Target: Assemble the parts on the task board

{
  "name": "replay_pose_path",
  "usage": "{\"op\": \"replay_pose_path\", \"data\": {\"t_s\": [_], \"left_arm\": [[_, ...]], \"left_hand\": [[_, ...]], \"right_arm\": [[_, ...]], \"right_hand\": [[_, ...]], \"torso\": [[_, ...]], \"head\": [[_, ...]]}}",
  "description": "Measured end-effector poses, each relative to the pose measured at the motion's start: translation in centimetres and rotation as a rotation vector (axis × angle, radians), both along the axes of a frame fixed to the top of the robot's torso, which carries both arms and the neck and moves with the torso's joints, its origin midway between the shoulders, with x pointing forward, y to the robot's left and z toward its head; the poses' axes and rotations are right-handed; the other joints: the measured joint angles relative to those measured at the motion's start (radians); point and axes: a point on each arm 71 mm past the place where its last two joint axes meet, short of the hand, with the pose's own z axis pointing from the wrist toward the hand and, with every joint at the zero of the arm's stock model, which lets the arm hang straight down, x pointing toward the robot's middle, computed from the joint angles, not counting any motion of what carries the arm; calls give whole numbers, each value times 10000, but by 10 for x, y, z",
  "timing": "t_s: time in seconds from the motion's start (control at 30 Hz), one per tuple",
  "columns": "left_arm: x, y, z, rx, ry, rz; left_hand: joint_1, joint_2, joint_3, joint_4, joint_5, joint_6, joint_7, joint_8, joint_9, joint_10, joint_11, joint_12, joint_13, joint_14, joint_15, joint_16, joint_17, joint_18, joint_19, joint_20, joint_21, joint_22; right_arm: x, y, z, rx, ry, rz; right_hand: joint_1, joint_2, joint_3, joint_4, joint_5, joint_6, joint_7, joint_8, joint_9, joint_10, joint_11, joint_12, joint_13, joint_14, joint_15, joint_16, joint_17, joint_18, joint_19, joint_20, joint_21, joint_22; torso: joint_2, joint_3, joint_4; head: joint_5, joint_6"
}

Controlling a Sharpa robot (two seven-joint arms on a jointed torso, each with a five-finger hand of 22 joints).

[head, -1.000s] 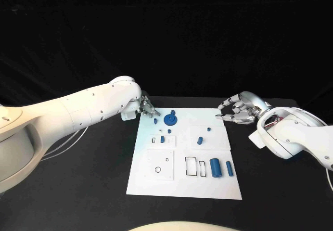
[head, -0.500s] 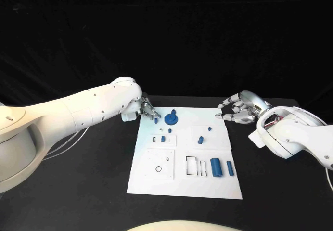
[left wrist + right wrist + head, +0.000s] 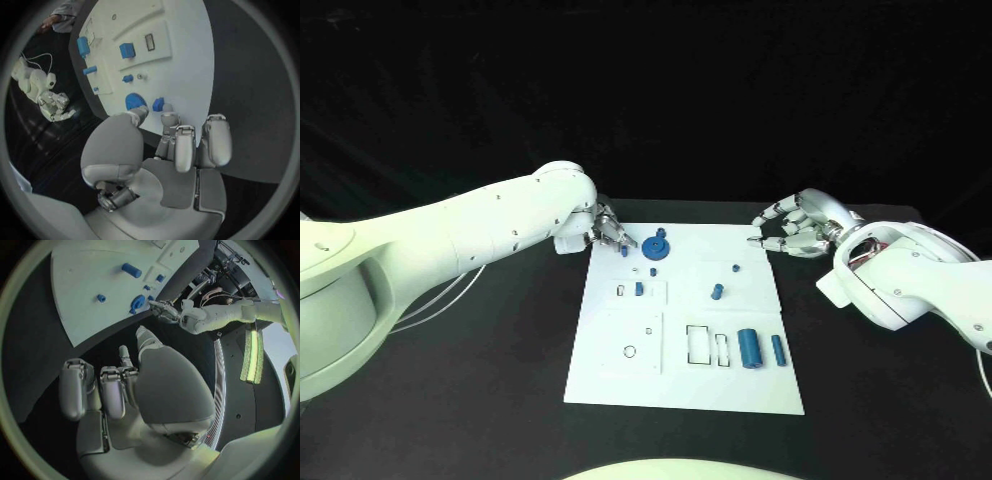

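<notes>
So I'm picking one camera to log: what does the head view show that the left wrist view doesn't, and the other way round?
Head view alone: the whole task board to its near edge, with both arms. Left wrist view alone: the left hand from behind, its fingers curled at the board's edge beside a small blue part. Both show the blue gear-shaped part, the right hand off the board, and the scattered blue parts.

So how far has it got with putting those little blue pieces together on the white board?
Early days, it seems. A blue gear-like disc already appears to stand seated at the task board's far end. The left hand is at the far left corner by a small blue part; whether it grips it is unclear. The right hand hovers beside the board holding nothing. Two blue cylinders lie loose beside unfilled outlined slots.
</notes>
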Motion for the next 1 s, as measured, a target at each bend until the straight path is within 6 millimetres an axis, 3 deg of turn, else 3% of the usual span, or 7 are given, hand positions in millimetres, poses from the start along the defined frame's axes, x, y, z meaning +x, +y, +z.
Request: {"op": "replay_pose_path", "data": {"t_s": [0.13,0.53,0.67,0.87,1.0], "left_arm": [[0,0,0,-26,17,-10],[0,0,0,-82,55,-39],[0,0,0,-99,65,-44],[-1,0,0,-164,90,-47],[-3,2,0,-280,126,-71]], "left_hand": [[493,183,427,-68,0,73,-37,-59,-90,-36,-36,0,12,0,0,0,0,1,0,0,0,14],[1139,402,1114,-231,-1,107,-72,-60,-154,-72,-72,31,14,0,0,0,0,1,0,0,0,69],[1289,405,1310,-318,-1,107,-71,-61,-176,-72,-72,31,13,0,0,0,0,1,0,-1,0,69],[1618,267,2371,-798,-61,129,-94,50,-182,-11,-130,79,47,0,0,0,0,1,1,-1,0,159],[1671,220,2579,-590,-68,128,-93,329,-182,112,-178,79,82,0,0,0,0,1,44,-45,47,242]], "right_arm": [[0,0,0,0,1,0],[0,0,0,0,4,0],[0,0,0,-1,5,0],[0,0,0,-1,5,-1],[0,0,0,-1,5,-2]], "right_hand": [[-29,29,0,0,0,0,0,0,-9,0,0,0,0,0,0,0,0,0,0,0,0,-1],[-41,41,27,28,0,0,0,0,-9,-36,-36,0,0,0,0,0,-1,0,0,0,0,-1],[-40,41,27,28,0,0,0,0,-9,-36,-36,0,0,0,0,0,-2,1,0,0,0,2],[-40,40,27,28,0,0,0,0,-8,-36,-36,0,-1,0,0,0,-2,0,0,0,0,7],[-40,40,27,28,0,0,0,0,-8,-36,-36,0,-1,0,0,0,-2,0,0,0,0,6]], "torso": [[2,1,-5],[2,0,-7],[2,-1,-7],[2,-3,-3],[-3,-2,-3]], "head": [[7,-3],[-12,-35],[-12,-43],[-13,-58],[-4,-61]]}}
